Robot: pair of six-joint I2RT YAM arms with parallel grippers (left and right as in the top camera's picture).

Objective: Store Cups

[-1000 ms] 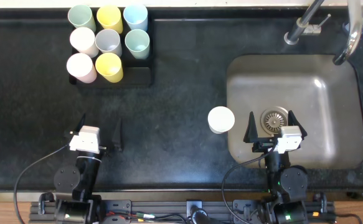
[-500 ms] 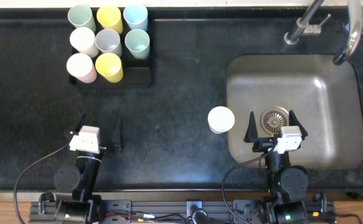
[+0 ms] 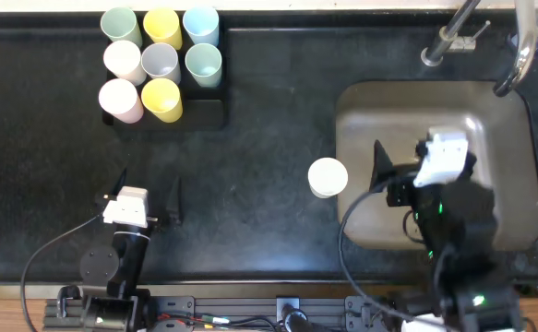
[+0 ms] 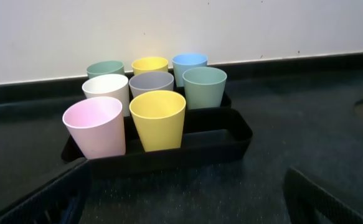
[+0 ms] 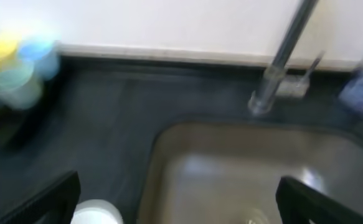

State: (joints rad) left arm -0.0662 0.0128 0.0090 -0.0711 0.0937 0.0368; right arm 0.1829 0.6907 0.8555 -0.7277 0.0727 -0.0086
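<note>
A steel sink (image 3: 490, 111) is set into dark countertop (image 3: 269, 138) below the right gripper (image 5: 178, 186); a white wall (image 5: 169, 22) is seen beyond.

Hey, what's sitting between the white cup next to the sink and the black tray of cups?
Nothing: in the top view, the counter between the white cup and the tray is bare.

We see two black arms with round joints. The left arm (image 3: 113, 266) carries a white block (image 3: 126, 207) at its wrist, and the left tool (image 3: 149, 189) has two dark, pointed fingers (image 3: 173, 198). The right arm (image 3: 462, 235) has a similar white housing (image 3: 444, 155) and a small green light (image 3: 439, 208). A thin black cable (image 3: 30, 267) curves beside the left base.
</note>
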